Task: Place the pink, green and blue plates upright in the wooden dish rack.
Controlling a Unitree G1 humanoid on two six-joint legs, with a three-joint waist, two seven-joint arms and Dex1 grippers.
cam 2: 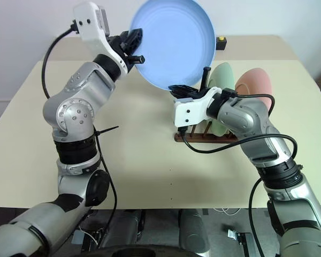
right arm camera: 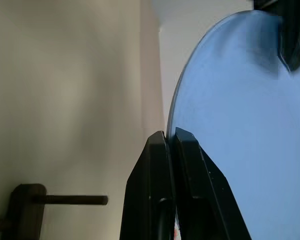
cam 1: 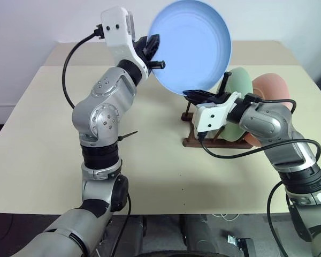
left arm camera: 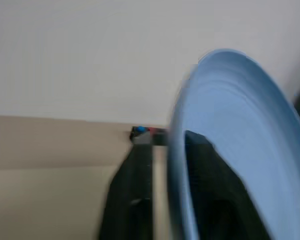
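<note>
**Blue plate mid-air between two arms, rack just below and behind**

The round, light blue matte plastic plate (cam 1: 191, 47) hangs upright above the cream surface (cam 1: 43, 134), face toward the camera, with an end effector on each side of its rim. The right end effector (right arm camera: 171, 137) has its two black fingers pinched together on the plate's lower edge, and the right wrist view shows that thin rim sandwiched between them. The left end effector (cam 1: 154, 51) sits at the plate's left rim with its fingers straddling the edge; in the left wrist view there is a gap on each side of the rim, so that grip looks loose, only slightly open.

Now the geometry that matters: the small dark brown wooden dish rack (cam 1: 195, 140) lies directly beneath and slightly beyond the right end effector. The pale mint green plate (cam 1: 236, 85) and the salmon pink plate (cam 1: 273, 85) already stand upright in it, toward its right end. The free pegs are at the rack's left end, nearest the blue plate. The right arm is clearly the closer one, so the plate likely needs to descend edge-first, kept parallel to the green plate.
</note>
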